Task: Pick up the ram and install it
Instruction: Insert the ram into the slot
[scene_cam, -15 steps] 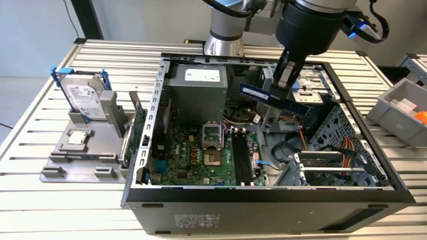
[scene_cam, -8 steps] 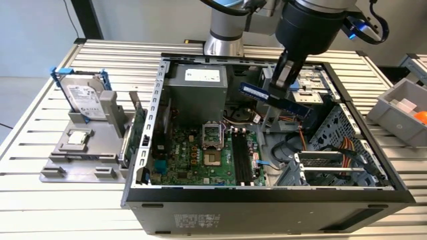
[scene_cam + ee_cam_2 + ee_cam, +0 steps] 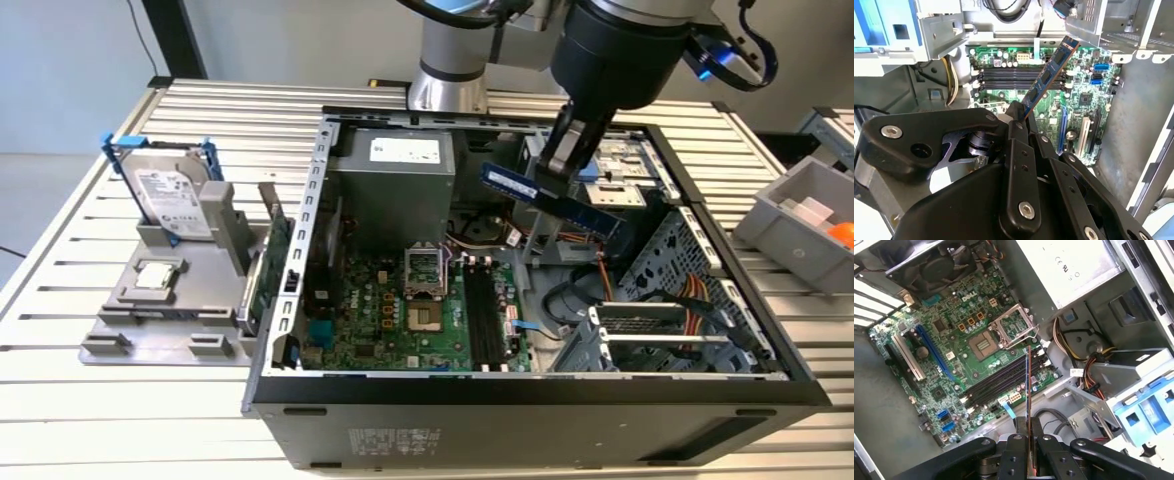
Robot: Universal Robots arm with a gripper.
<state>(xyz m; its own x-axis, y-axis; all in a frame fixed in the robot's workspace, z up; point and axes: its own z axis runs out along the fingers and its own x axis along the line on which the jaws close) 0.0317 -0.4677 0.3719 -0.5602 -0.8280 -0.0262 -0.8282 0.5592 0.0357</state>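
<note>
The ram (image 3: 550, 202) is a long dark-blue stick held tilted in the air above the open computer case (image 3: 534, 385), near its back right part in the exterior view. My gripper (image 3: 558, 172) is shut on it from above. In the second wrist view the ram (image 3: 1046, 75) sticks out slanted from the gripper (image 3: 1019, 118), over the black motherboard slots (image 3: 1019, 77). In the first wrist view the ram (image 3: 1027, 385) shows edge-on between the fingers (image 3: 1017, 442), well above the slots (image 3: 996, 384). The slots (image 3: 483, 315) hold no stick.
A silver hard drive (image 3: 174, 200) in a blue bracket stands on a grey fixture at the exterior view's left, with a green card (image 3: 276, 262) beside the case wall. Inside the case are a power supply (image 3: 394, 175), a CPU socket (image 3: 424, 270), cables and a drive cage (image 3: 667, 330). A grey bin (image 3: 801, 215) sits at the right.
</note>
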